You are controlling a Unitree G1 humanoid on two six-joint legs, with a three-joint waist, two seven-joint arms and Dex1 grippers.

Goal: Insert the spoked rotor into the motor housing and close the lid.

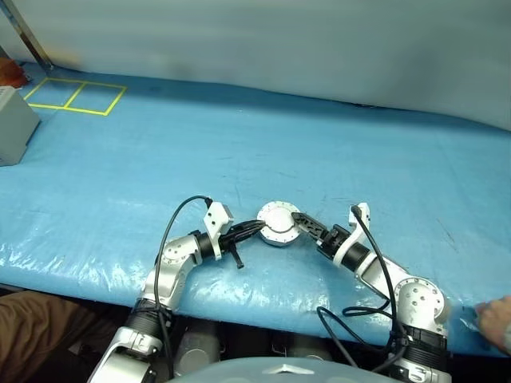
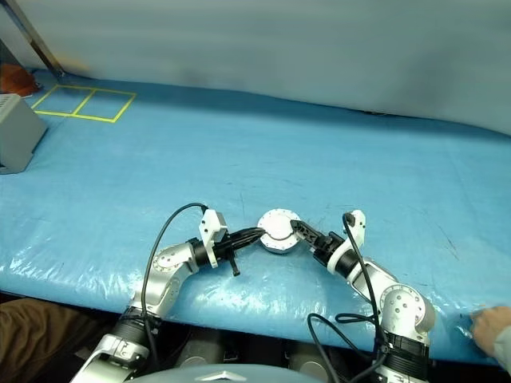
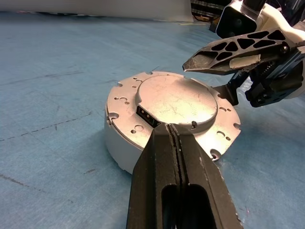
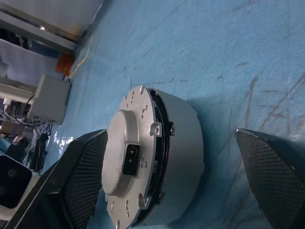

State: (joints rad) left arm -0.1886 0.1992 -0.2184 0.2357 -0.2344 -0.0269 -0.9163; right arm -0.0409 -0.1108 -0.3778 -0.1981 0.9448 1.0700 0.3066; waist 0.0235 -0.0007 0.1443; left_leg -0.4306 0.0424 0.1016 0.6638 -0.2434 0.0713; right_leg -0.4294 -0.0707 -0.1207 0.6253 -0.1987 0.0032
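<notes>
The motor housing [image 1: 274, 237] stands on the blue table as a squat silvery drum, with the lid [image 3: 174, 98] lying flat over it, pale face up. A thin dark seam shows between the lid [image 4: 121, 152] and the housing wall [image 4: 183, 138]. The spoked rotor is hidden. My left gripper [image 3: 169, 128] is shut, its tips resting at the lid's near rim. From the other side my right gripper [image 4: 170, 136] stands open, one finger [image 3: 228, 52] over the lid and the housing between its two fingers.
A grey box [image 1: 12, 124] and yellow tape squares [image 1: 76, 96] lie at the far left of the blue-covered table [image 1: 319, 152]. A person's hand [image 1: 497, 319] rests at the table's near right edge. Open table stretches behind the housing.
</notes>
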